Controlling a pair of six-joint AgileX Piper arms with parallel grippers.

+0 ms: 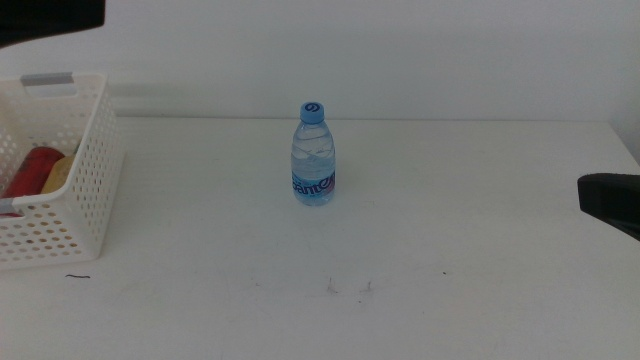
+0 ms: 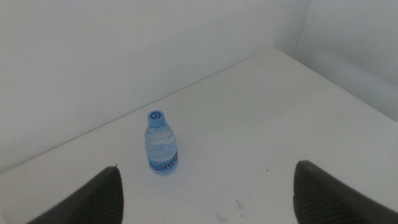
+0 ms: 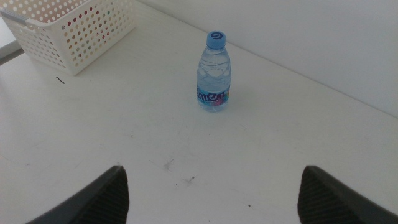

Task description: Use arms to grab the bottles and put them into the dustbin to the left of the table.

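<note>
A small clear water bottle (image 1: 314, 155) with a blue cap stands upright near the middle of the white table (image 1: 470, 230). It also shows in the left wrist view (image 2: 161, 144) and the right wrist view (image 3: 214, 73). The white perforated dustbin (image 1: 75, 190) stands at the table's left edge and holds the red can (image 1: 33, 170) and the yellow bottle (image 1: 60, 172), lying inside. My left gripper (image 2: 205, 199) is open and empty, well away from the water bottle. My right gripper (image 3: 211, 196) is open and empty; a dark part of it (image 1: 610, 200) shows at the right edge.
A dark part of the left arm (image 1: 50, 20) hangs above the dustbin at the top left. The dustbin also shows in the right wrist view (image 3: 74, 31). A few small dark marks (image 1: 350, 288) lie on the table's front. A white wall runs behind the table.
</note>
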